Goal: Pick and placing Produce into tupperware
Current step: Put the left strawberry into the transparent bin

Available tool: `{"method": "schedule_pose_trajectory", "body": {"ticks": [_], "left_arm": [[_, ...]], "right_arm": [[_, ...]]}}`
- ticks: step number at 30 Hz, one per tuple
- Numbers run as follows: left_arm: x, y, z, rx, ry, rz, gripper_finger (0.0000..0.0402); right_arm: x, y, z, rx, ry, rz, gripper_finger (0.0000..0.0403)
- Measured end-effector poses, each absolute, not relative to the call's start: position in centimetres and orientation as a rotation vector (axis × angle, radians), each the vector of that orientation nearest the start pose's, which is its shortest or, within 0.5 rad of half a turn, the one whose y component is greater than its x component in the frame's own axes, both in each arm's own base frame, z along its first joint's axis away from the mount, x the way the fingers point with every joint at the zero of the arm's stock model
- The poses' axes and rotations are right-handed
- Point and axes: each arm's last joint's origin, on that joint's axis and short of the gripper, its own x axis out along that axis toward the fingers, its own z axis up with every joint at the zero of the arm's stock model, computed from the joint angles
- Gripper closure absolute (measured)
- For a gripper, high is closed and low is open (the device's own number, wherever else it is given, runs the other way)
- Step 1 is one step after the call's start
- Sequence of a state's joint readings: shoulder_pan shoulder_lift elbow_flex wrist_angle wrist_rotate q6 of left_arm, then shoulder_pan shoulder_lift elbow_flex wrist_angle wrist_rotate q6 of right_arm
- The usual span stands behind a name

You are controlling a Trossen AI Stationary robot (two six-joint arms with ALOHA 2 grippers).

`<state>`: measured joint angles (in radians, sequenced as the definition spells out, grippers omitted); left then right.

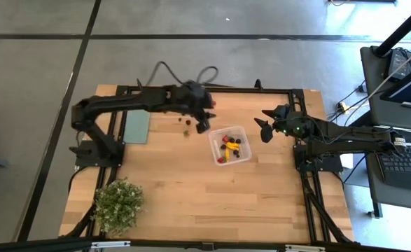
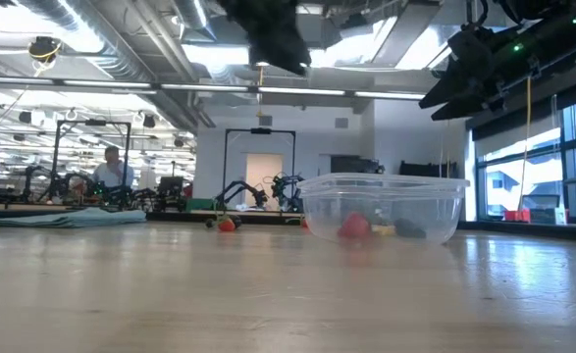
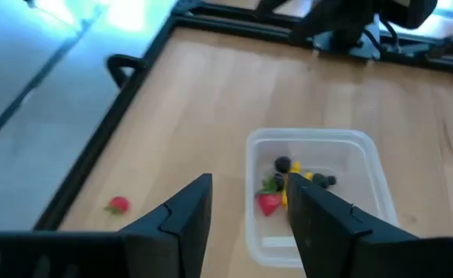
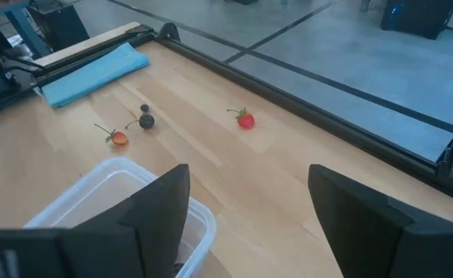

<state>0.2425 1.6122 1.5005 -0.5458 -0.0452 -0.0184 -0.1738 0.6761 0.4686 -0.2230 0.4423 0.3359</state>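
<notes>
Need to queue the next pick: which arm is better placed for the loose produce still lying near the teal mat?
Left, probably. Its end effector hovers open beside the loose pieces on the mat side of the tupperware. The right end effector waits open beyond the container.

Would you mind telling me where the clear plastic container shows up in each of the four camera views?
High view: the container sits right of centre on the table, between the two arms.
Low view: right of centre, produce visible through its walls.
Left wrist view: lower middle, beyond that arm's fingers.
Right wrist view: bottom left corner, only partly in frame.
Shared landmark: the small red piece near the table's far edge.
</notes>
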Motion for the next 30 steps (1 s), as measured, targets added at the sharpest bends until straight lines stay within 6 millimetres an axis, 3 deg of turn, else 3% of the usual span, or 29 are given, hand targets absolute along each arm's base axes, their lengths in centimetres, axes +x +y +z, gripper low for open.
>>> {"method": "schedule_pose_trajectory", "body": {"ticks": [3,6,12,19,30], "left_arm": [[32.1,9.0,34.0,-0.080,0.641,0.298,0.0240],[30.5,8.8,32.3,-0.087,0.610,0.306,0.0239],[28.4,7.6,26.3,-0.126,0.666,0.304,0.0246],[26.5,7.1,20.1,-0.327,0.725,0.475,0.0249],[25.9,7.0,19.0,-0.316,0.747,0.480,0.0227]], "right_arm": [[14.7,-3.8,23.8,0.260,0.327,-0.672,0.0137],[14.7,-3.8,23.8,0.258,0.327,-0.673,0.0137],[14.7,-3.9,23.8,0.231,0.336,-0.668,0.0137],[14.7,-3.9,23.8,0.229,0.335,-0.670,0.0137],[14.7,-3.9,23.8,0.228,0.335,-0.671,0.0137]]}}
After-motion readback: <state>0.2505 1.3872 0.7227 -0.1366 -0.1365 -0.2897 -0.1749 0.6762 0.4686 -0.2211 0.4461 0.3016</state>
